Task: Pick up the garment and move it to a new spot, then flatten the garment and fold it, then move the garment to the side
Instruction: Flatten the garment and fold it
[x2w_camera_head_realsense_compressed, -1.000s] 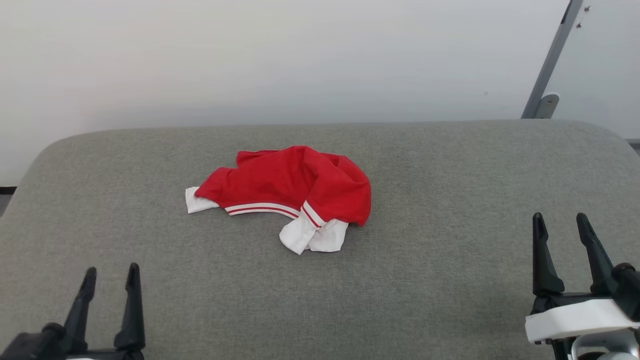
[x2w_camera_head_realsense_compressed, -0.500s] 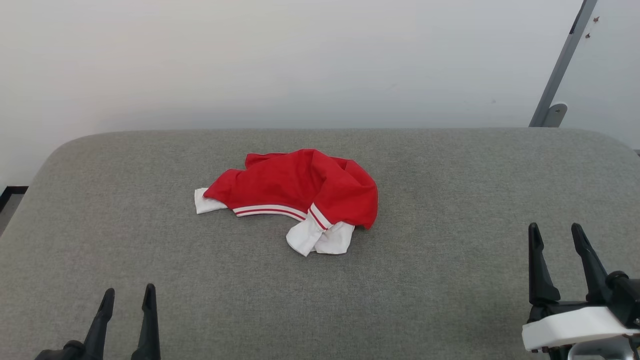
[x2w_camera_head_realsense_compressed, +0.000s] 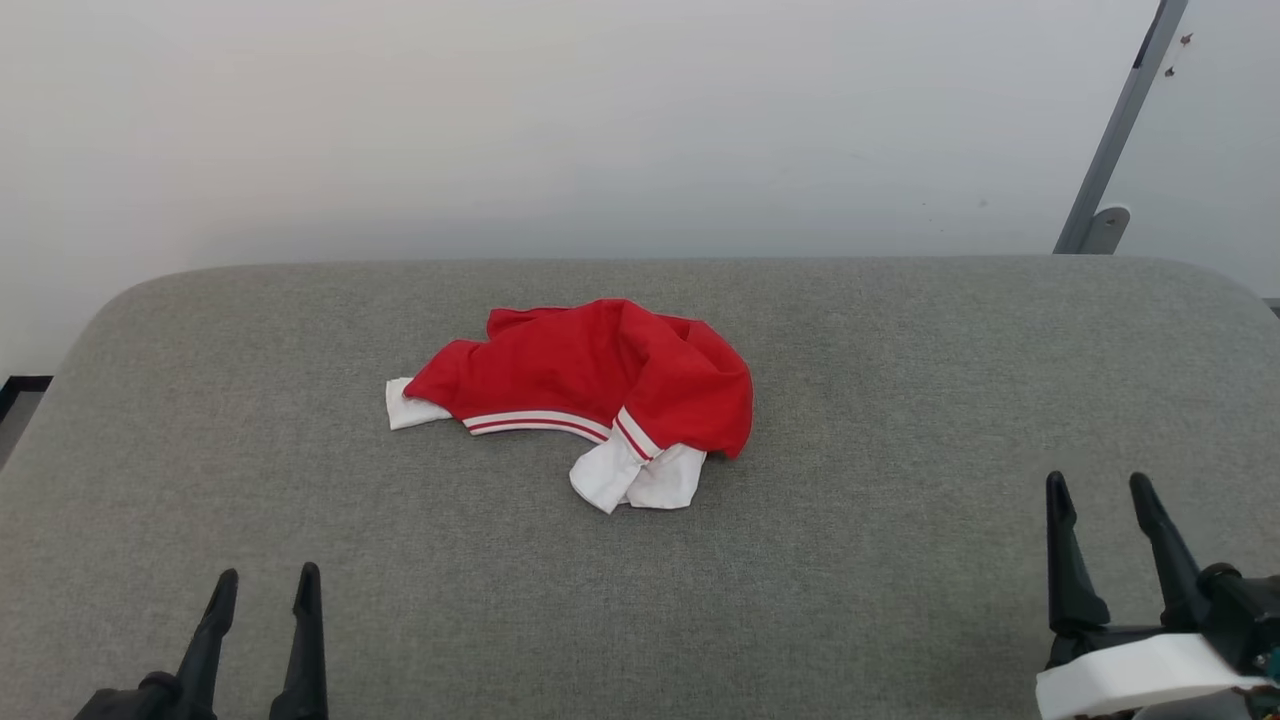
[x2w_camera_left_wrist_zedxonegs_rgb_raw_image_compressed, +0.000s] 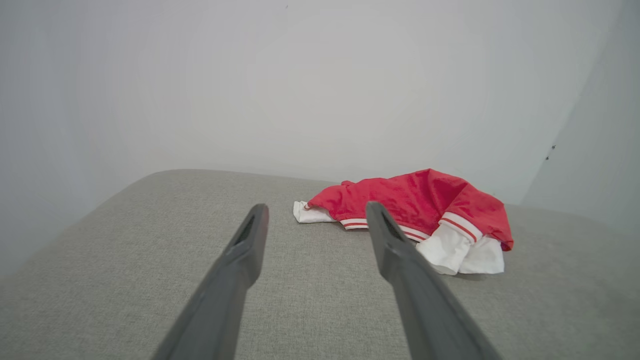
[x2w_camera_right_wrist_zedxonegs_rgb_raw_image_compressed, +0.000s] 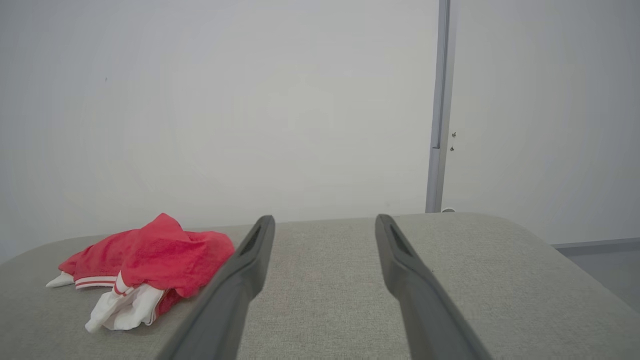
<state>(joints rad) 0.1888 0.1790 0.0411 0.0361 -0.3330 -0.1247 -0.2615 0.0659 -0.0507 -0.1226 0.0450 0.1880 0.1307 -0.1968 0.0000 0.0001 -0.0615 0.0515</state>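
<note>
On cushion, garment (underside hidden)

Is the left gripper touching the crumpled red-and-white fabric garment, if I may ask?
No, the left gripper stands open, well short of the red-and-white garment.

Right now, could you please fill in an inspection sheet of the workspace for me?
Surface: grey fabric cushion with rounded far corners; the garment lies on it.
Job's things: garment, red with white sleeve ends, crumpled in a heap near the middle, not yet flattened or folded.
Clutter: nothing seen.
Hands: left hand open at the near left, holding nothing; right hand open at the near right, holding nothing; both apart from the garment.
Cables: nothing seen.
Surroundings: white wall behind the cushion; grey metal post against it at the far right.
</note>
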